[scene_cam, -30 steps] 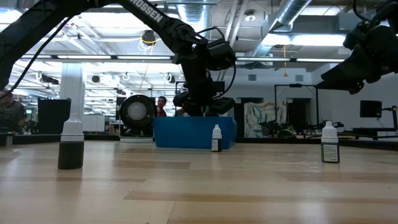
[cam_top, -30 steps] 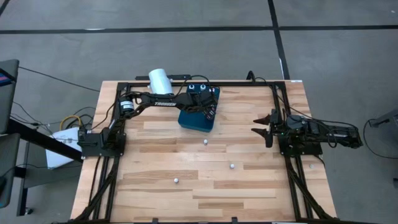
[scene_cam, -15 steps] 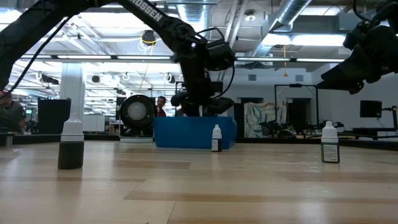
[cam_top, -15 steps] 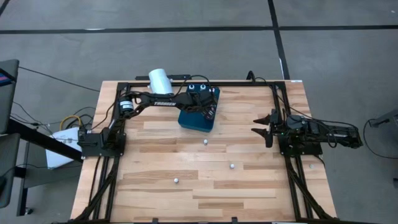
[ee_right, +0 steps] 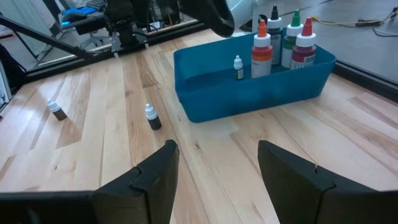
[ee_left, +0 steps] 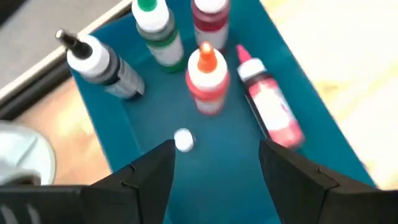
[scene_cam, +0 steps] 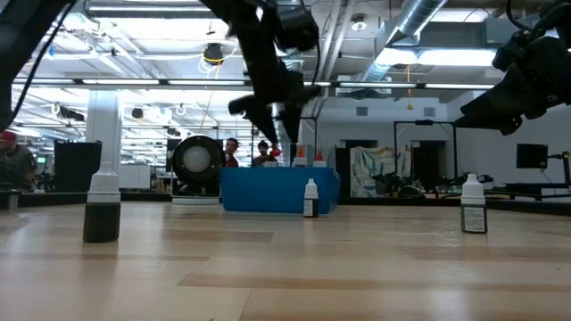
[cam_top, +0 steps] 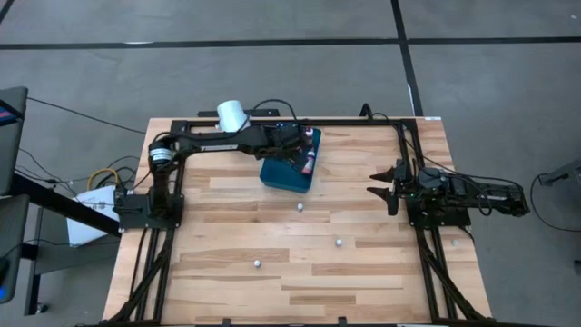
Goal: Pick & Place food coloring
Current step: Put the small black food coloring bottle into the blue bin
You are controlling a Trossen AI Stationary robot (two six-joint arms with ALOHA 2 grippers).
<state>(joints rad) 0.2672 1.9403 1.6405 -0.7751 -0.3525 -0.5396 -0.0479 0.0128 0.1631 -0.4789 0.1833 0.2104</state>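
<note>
Food coloring bottles (ee_left: 205, 78) stand grouped in one end of blue tray (cam_top: 283, 177): orange-tipped, green-capped, red-topped and black-capped, upright; pink one (ee_left: 270, 102) lying on its side by tray wall; small whitish one (ee_left: 183, 140) apart on tray floor. Three more small bottles (cam_top: 338, 242) loose on counter (cam_top: 363, 272), well apart from each other. Left claw (ee_left: 214, 171) above tray, fingers spread, nothing held. Right claw (cam_top: 377, 182) near counter's right edge, fingers wide, empty. White cylinder (cam_top: 232, 115) at counter's far edge.
</note>
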